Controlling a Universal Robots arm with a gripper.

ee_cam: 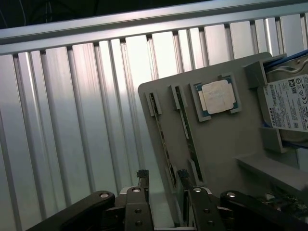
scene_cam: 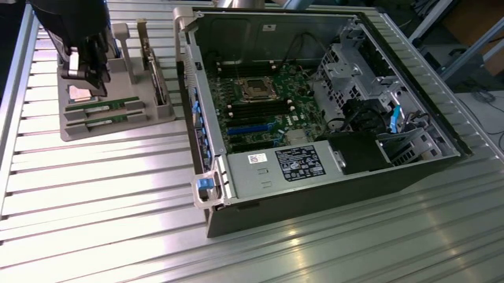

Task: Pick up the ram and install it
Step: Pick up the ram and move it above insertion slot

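Two thin green ram sticks stand on edge in slots of a grey holder [scene_cam: 118,115]; one ram stick [scene_cam: 102,107] lies behind the other ram stick [scene_cam: 98,122] in the exterior view. In the wrist view the ram stick [ee_cam: 162,137] runs between my fingertips, and its twin [ee_cam: 188,132] lies just outside one fingertip [ee_cam: 183,175]. My gripper [scene_cam: 88,82] hangs above the holder at the exterior view's left. The gripper [ee_cam: 162,175] is open and holds nothing.
A square silver CPU [ee_cam: 217,96] and a hard drive [ee_cam: 288,103] also sit on the holder. An open computer case [scene_cam: 315,100] lies at the exterior view's right, its motherboard [scene_cam: 260,106] showing dark memory slots. Ribbed metal table [scene_cam: 94,194] all around.
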